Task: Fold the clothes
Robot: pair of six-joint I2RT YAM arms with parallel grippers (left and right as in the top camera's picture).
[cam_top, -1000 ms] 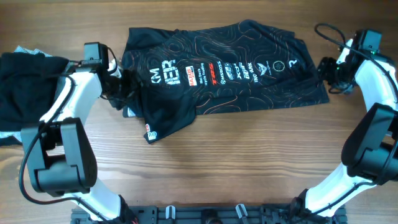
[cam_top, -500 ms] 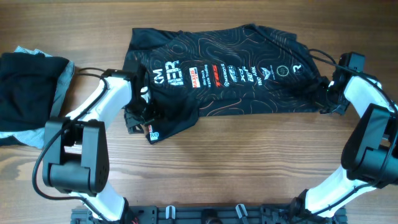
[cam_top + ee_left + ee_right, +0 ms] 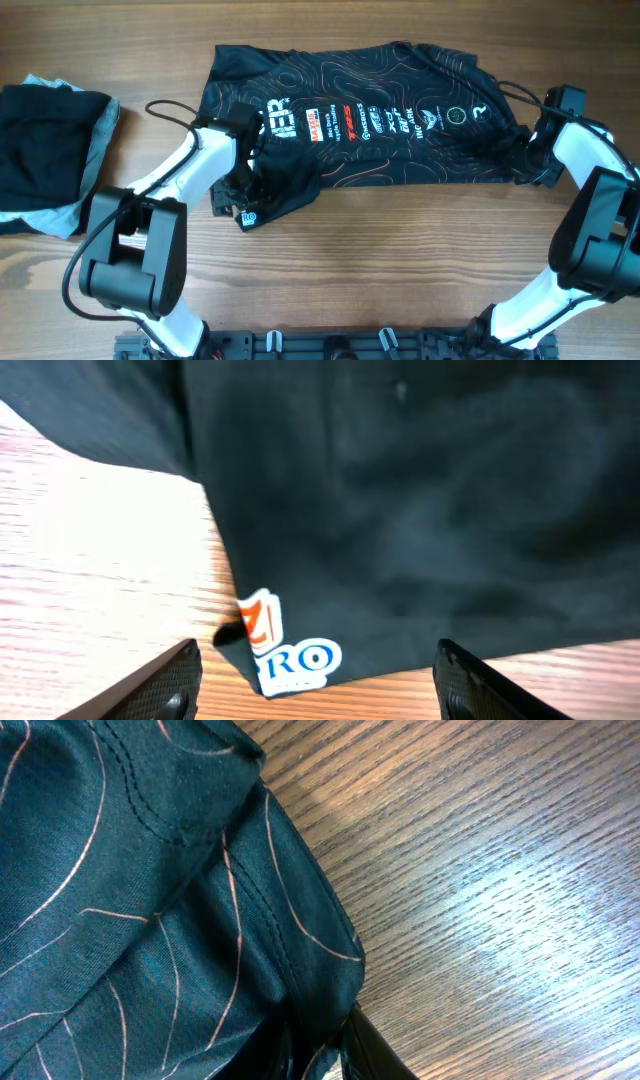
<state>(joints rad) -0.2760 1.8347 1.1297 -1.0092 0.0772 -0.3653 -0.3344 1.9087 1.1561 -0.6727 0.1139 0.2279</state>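
Note:
The clothes [image 3: 380,130], a black jersey with orange swirl lines and a row of sponsor logos, lie spread across the far middle of the table. My left gripper [image 3: 240,195] hovers over its lower left corner. In the left wrist view that gripper [image 3: 320,695] is open, and the corner with the white logo patch [image 3: 300,660] lies between its fingers. My right gripper [image 3: 522,155] sits at the jersey's right edge. In the right wrist view the gripper [image 3: 335,1055] is shut on bunched jersey fabric [image 3: 130,900], with one dark finger [image 3: 380,1055] showing beside the hem.
A pile of plain black and light blue garments [image 3: 50,150] lies at the far left. Bare wooden table [image 3: 400,260] stretches in front of the jersey. The arm bases and a rail [image 3: 330,345] stand at the near edge.
My left arm swung right and nearer, from the jersey's left edge to its lower left corner. My right gripper came down and nearer and closed on the jersey's right edge.

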